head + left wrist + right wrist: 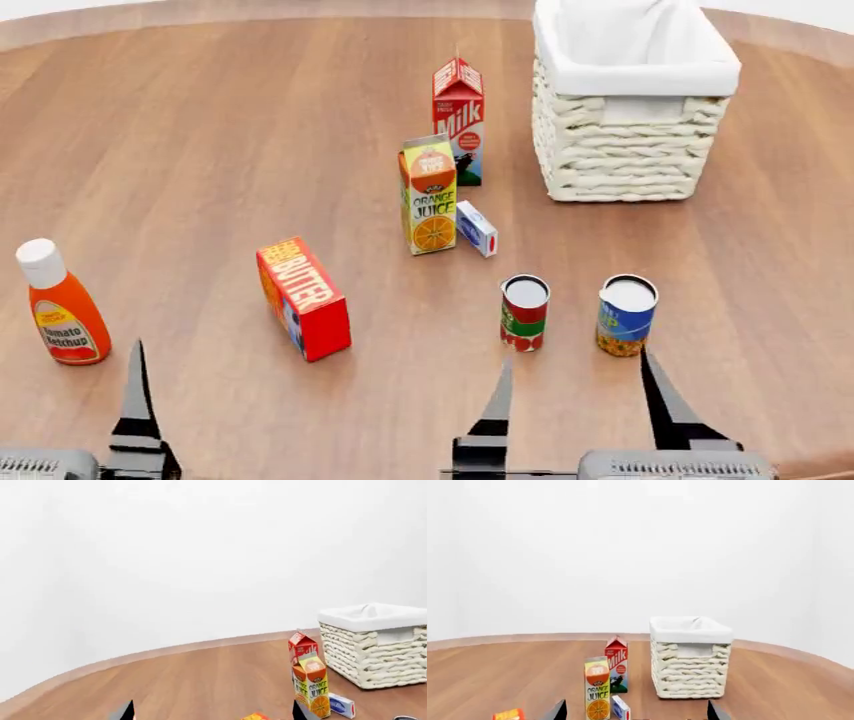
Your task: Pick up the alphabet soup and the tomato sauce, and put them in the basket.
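I saw the wooden counter (200,150) carrying everything, with the basket (627,140) standing at the far right, its white lining folded over the rim and its inside showing only cloth. Left of the basket stood the milk carton (458,120), and just nearer than that the orange juice carton (429,195), both upright. A small blue-and-white box (477,228) lay touching or almost touching the juice carton's right side; I could not tell which. The butter box (304,298) stood left of centre, and the ketchup bottle (59,305) stood upright at the near left, well apart from the rest.

The tomato sauce (525,313) and the alphabet soup (626,315) stood upright side by side at the near right, apart from each other, the soup on the right.

My right hand (577,395) hovered just near of the two cans, fingers spread wide, holding nothing. Of my left hand (136,405) only one finger showed in the head view; the left wrist view showed two tips spread apart.
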Controlling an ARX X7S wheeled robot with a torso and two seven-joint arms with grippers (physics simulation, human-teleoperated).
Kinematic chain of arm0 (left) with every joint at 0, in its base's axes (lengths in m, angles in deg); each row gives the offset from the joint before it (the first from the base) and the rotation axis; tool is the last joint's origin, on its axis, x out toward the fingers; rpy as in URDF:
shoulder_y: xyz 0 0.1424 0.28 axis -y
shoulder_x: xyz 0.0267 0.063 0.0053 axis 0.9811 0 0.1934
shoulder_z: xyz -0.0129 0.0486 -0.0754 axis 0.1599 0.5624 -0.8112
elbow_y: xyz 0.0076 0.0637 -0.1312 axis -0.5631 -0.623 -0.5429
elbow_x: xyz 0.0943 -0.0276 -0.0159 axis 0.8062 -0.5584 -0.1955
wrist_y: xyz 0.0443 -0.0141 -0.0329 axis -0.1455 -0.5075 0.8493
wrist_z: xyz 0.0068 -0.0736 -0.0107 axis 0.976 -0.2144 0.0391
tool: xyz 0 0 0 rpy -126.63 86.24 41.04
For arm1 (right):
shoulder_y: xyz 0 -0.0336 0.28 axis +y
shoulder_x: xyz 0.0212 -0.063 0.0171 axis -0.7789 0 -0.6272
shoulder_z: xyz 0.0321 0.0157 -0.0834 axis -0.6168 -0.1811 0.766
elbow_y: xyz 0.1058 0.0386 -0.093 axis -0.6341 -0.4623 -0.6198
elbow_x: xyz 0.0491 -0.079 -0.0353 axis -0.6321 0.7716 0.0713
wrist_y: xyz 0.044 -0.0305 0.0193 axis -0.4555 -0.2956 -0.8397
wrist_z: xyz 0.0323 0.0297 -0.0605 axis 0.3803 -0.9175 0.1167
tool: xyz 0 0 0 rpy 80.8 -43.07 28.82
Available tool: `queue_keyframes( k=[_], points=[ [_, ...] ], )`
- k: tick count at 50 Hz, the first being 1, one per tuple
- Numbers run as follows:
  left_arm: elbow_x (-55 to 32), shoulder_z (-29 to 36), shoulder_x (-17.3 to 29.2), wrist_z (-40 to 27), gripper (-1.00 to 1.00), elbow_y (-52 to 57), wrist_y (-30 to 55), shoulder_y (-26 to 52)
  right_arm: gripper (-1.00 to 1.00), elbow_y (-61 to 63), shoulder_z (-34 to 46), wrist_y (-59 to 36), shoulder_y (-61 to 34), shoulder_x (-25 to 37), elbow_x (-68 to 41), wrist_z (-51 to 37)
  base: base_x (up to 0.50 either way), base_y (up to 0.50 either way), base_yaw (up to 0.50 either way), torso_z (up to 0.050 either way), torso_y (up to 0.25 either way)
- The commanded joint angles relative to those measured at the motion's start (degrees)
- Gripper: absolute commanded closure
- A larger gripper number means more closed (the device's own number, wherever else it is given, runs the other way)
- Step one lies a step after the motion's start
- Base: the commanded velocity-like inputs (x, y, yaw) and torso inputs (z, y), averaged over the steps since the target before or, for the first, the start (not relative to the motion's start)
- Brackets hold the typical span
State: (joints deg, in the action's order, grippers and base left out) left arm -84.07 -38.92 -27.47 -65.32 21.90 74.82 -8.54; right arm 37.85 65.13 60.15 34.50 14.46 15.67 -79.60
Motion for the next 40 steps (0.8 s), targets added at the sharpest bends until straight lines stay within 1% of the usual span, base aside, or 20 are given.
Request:
queue_keyframes(
  k=[1, 3, 4, 5, 8, 14, 15, 18, 19, 20, 24, 26, 27, 28, 29, 34, 35, 36, 39, 40],
  points=[
    [4.2, -0.4, 4.4, -0.1, -1.0, 24.1, 9.8, 2.2, -1.0, 22.1, -1.0, -14.6, -7.5, 1.8, -3.1, -1.8, 0.0, 0.0, 0.0, 0.0, 0.0],
    [4.3, -0.7, 4.7, 0.0, -1.0, 26.6, 10.4, 2.1, -1.0, 24.4, -1.7, -15.5, -7.6, 1.7, -4.3, -2.1, 0.0, 0.0, 0.0, 0.0, 0.0],
    [3.4, -1.2, 4.8, 0.1, -1.0, 27.2, 9.3, 1.7, -1.0, 22.9, -1.5, -11.7, -5.6, 1.6, -3.8, -1.9, 0.0, 0.0, 0.0, 0.0, 0.0],
    [3.4, -1.4, 4.8, 0.1, -1.0, 28.2, 10.3, 1.9, -1.0, 23.6, -1.6, -11.8, -5.5, 1.6, -4.1, -2.1, 0.0, 0.0, 0.0, 0.05, 0.0],
    [2.9, -1.7, 4.6, -0.3, -1.0, 27.6, 9.3, 1.8, -1.0, 22.8, -1.2, -10.0, -4.9, 1.8, -3.9, -2.2, 0.0, 0.0, 0.0, 0.05, 0.0],
    [2.2, -2.2, 4.8, -0.6, -1.0, 27.1, 8.5, 1.5, -1.0, 22.3, -1.1, -9.4, -4.9, 2.3, -4.0, -2.8, 0.0, 0.0, 0.0, 0.05, 0.0],
    [2.4, -2.1, 4.8, -0.7, -1.0, 27.3, 8.8, 1.6, -1.0, 24.3, -1.4, -12.8, -6.3, 2.5, -4.7, -3.2, 0.0, 0.0, 0.0, 0.05, 0.0],
    [2.2, -2.0, 4.9, -0.8, -1.0, 27.2, 8.7, 1.6, -1.0, 22.2, -1.0, -9.1, -4.6, 2.5, -4.3, -3.2, 0.0, 0.0, 0.0, 0.05, 0.0],
    [2.2, -2.0, 4.9, -0.9, -1.0, 27.0, 8.3, 1.4, -1.0, 22.3, -1.0, -8.9, -4.5, 2.6, -4.4, -3.3, 0.0, 0.0, 0.0, 0.05, 0.0],
    [2.1, -1.8, 4.9, -0.9, -1.0, 26.8, 8.1, 1.3, -1.0, 23.5, -1.0, -10.8, -5.2, 2.7, -4.7, -3.6, 0.0, 0.0, 0.0, 0.05, 0.0],
    [2.6, -0.9, 5.2, -0.8, -1.0, 27.1, 8.8, 1.4, -1.0, 22.6, -0.4, -8.3, -4.1, 3.0, -4.3, -3.7, 0.0, 0.0, 0.0, 0.05, 0.0],
    [2.2, -1.7, 5.0, -1.4, -1.0, 27.5, 7.7, 1.0, -1.0, 22.8, -0.2, -7.9, -3.7, 3.2, -4.9, -3.4, 0.0, 0.0, 0.0, 0.05, 0.0],
    [1.7, -2.1, 4.9, -1.5, -1.0, 27.3, 7.1, 0.6, -1.0, 24.6, -0.3, -10.9, -5.0, 3.4, -5.3, -3.9, 0.0, 0.0, 0.0, 0.05, 0.0],
    [1.3, -2.4, 4.9, -1.6, -1.0, 27.5, 7.3, 0.6, -1.0, 24.5, -0.3, -10.6, -4.9, 3.4, -5.4, -3.9, 0.0, 0.0, 0.0, 0.05, 0.0],
    [1.2, -2.4, 5.0, -1.5, -1.0, 27.8, 7.6, 0.6, -1.0, 23.2, 0.0, -8.0, -3.7, 3.4, -4.8, -3.7, 0.0, 0.0, 0.0, 0.05, 0.0],
    [1.2, -2.1, 5.1, -1.6, -1.0, 28.0, 7.9, 0.6, -1.0, 23.0, 0.2, -7.4, -3.4, 3.6, -5.3, -4.1, 0.0, 0.0, 0.0, 0.05, 0.0],
    [1.0, -2.1, 5.1, -1.6, -1.0, 28.2, 8.4, 0.9, -1.0, 24.5, 0.1, -9.8, -4.3, 3.7, -5.7, -4.4, 0.0, 0.0, 0.0, 0.05, 0.0],
    [1.0, -2.0, 5.1, -1.6, -1.0, 28.4, 8.5, 1.0, -1.0, 23.7, 0.3, -8.3, -3.6, 3.7, -5.5, -4.3, 0.0, 0.0, 0.0, 0.05, 0.0],
    [0.8, -1.9, 5.2, -1.6, -1.0, 28.8, 9.1, 1.1, -1.0, 23.6, 0.1, -7.9, -3.4, 4.0, -5.9, -4.4, 0.0, 0.0, 0.0, 0.05, 0.0],
    [0.6, -1.9, 5.2, -1.6, -1.0, 28.9, 9.0, 1.1, -1.0, 25.3, -0.2, -11.1, -4.9, 4.2, -6.7, -4.8, 0.0, 0.0, 0.0, 0.05, 0.0]
  ],
)
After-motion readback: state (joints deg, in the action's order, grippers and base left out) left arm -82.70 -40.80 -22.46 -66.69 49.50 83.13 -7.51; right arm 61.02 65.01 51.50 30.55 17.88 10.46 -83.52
